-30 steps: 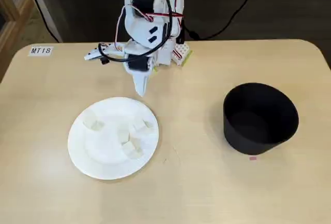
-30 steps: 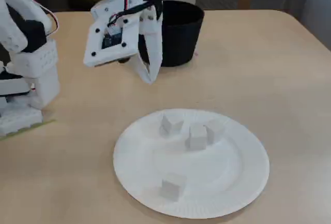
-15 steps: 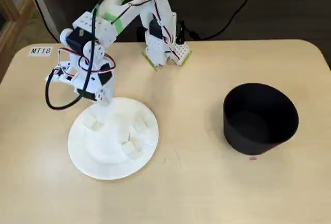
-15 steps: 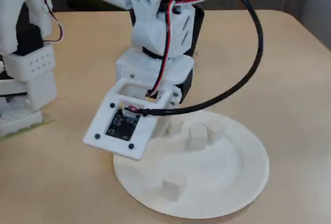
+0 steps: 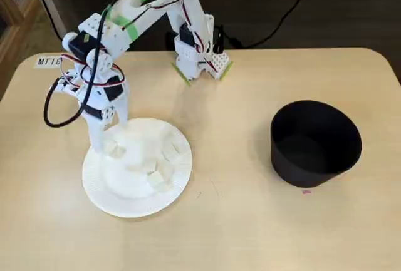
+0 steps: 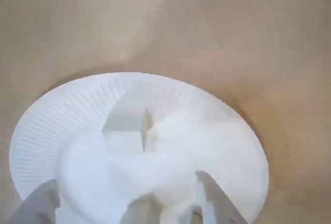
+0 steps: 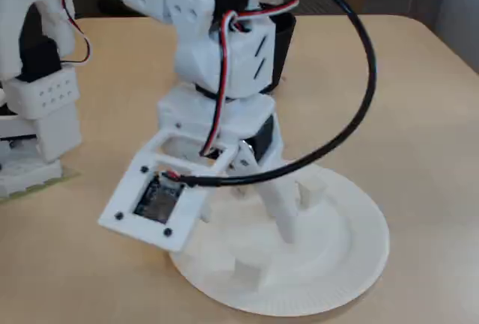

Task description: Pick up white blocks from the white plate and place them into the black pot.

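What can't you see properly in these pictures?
- White blocks: white on the white plate, too washed out to count in a fixed view.
- Black pot: mostly hidden behind the arm in a fixed view.
- Hand: all but the fingertips cut off by the wrist view's bottom edge.

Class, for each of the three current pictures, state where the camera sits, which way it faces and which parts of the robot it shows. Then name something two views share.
A fixed view: high, opposite the arm's base, looking down on the table, white plate, black pot; whole arm shows.
Wrist view: on the gripper, facing down at the plate and a white block; only fingertips show.
A fixed view: low, table-side; arm and gripper fill it.
Shared: the plate, in all three.
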Motion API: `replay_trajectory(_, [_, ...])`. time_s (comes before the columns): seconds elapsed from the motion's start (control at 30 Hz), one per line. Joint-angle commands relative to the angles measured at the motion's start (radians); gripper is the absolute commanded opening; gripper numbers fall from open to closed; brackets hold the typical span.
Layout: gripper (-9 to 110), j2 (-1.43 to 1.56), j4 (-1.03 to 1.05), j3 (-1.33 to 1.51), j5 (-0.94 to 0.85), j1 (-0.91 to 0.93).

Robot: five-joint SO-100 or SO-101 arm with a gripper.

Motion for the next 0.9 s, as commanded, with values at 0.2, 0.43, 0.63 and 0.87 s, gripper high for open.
replay_trajectory(0.2, [32, -0.044, -0.098, -0.032, -0.003, 0.023])
replay_trajectory(0.43, [29, -0.104, -0.163, -0.037, 0.008, 0.034])
replay_trajectory(0.63, [4, -0.138, -0.253, -0.032, 0.061, 0.026])
replay_trajectory(0.87, [-2, -0.150, -0.299, -0.040, 0.058, -0.018])
